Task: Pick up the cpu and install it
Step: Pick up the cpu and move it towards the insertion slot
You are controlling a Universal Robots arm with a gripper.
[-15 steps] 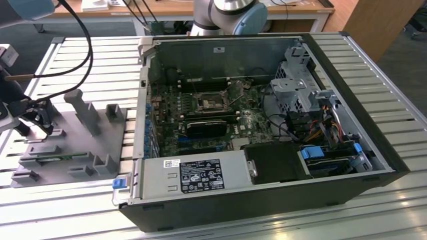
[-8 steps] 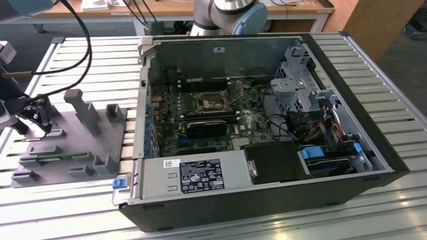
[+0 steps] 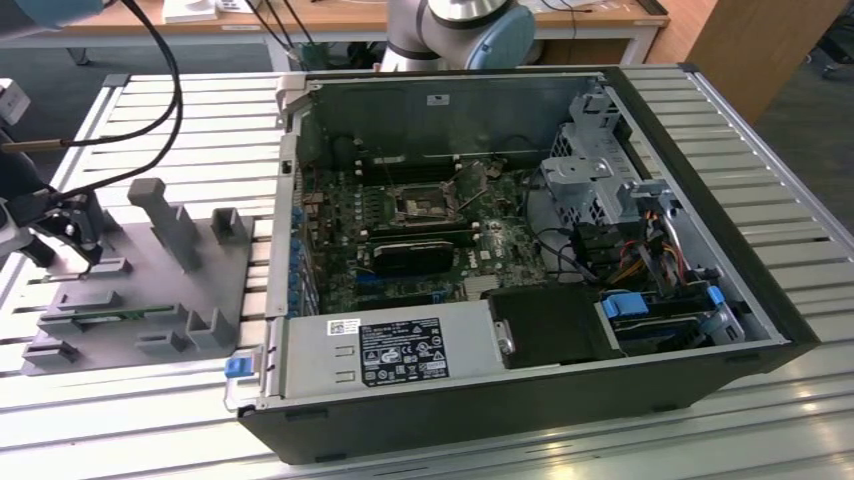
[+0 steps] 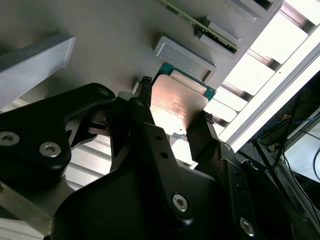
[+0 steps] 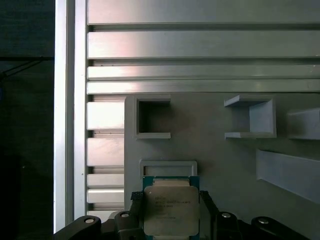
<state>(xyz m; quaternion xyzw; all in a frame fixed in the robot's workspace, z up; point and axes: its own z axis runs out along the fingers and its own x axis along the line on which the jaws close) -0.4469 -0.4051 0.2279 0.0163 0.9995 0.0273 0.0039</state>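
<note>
Fingers (image 5: 136,199) of the end effector (image 5: 171,201) press against two opposite edges of the cpu (image 5: 170,215), one black fingertip on each side. From my station I read that as closed on the chip with its metal top plate facing the cameras. In the second wrist view the same grip shows, the cpu (image 4: 176,100) caught between the two fingertips. The chip is at the grey tray (image 3: 140,292), just beside a small rimmed pocket near the tray's edge. I cannot tell whether it is resting on the tray or raised off it. In the exterior view the end effector (image 3: 67,250) is low over the tray at that view's left. The open computer case (image 3: 534,425) lies well apart on the slatted surface (image 3: 134,425), and its square socket (image 3: 424,205) is on the board inside.
</note>
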